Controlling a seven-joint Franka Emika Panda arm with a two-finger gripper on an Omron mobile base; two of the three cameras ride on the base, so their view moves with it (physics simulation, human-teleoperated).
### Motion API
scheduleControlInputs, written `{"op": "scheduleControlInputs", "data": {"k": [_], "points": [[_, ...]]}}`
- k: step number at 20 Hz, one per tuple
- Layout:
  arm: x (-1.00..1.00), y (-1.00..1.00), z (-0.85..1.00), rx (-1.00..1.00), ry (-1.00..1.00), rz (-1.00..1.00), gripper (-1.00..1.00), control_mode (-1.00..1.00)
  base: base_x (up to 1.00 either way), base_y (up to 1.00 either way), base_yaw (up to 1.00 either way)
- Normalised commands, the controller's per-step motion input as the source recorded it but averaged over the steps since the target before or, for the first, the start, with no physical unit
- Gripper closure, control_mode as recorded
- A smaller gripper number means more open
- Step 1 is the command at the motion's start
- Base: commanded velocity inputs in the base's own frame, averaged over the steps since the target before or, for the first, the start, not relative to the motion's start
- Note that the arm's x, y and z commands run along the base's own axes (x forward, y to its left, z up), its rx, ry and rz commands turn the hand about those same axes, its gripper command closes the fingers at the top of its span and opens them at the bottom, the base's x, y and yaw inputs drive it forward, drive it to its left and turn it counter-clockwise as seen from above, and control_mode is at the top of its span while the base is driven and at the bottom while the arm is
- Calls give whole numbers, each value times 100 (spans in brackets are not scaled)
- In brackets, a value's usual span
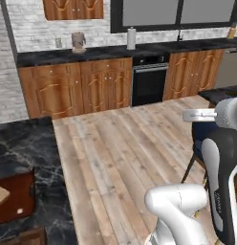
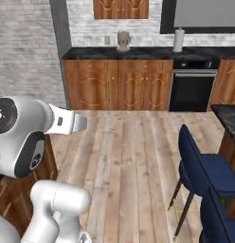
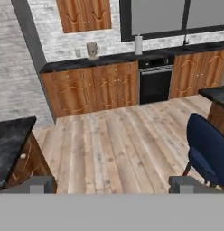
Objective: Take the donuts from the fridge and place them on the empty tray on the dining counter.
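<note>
With my jaws (image 3: pixel 112 184) wide apart and empty, I judge the fetch not yet begun: I face wooden cabinets across bare floor, the black marble desk (image 1: pixel 25 148) near left, so I must find the fridge.

The dining counter (image 1: pixel 29 143) stands at the left in the left base view, with a tray (image 1: pixel 17 196) on its near end by the left edge. Wooden floor (image 1: pixel 130 143) lies between it and the far wall's cabinets (image 1: pixel 77 86). An oven (image 1: pixel 150 79) sits in that cabinet row, right of the double doors. On the worktop above stand a paper towel roll (image 1: pixel 131 38) and, further left, a jug-like object (image 1: pixel 79 42). Chairs (image 2: pixel 204 175) stand at the right of the floor, beside another counter (image 2: pixel 230 118).
</note>
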Motion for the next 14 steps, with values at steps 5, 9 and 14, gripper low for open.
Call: {"op": "scheduleControlInputs", "data": {"k": [5,9,14], "points": [[0,0,0,0,0,0,-100,100,100,27,-16],[0,0,0,0,0,0,-100,100,100,0,1],[0,0,0,0,0,0,-100,100,100,-4,3]]}}
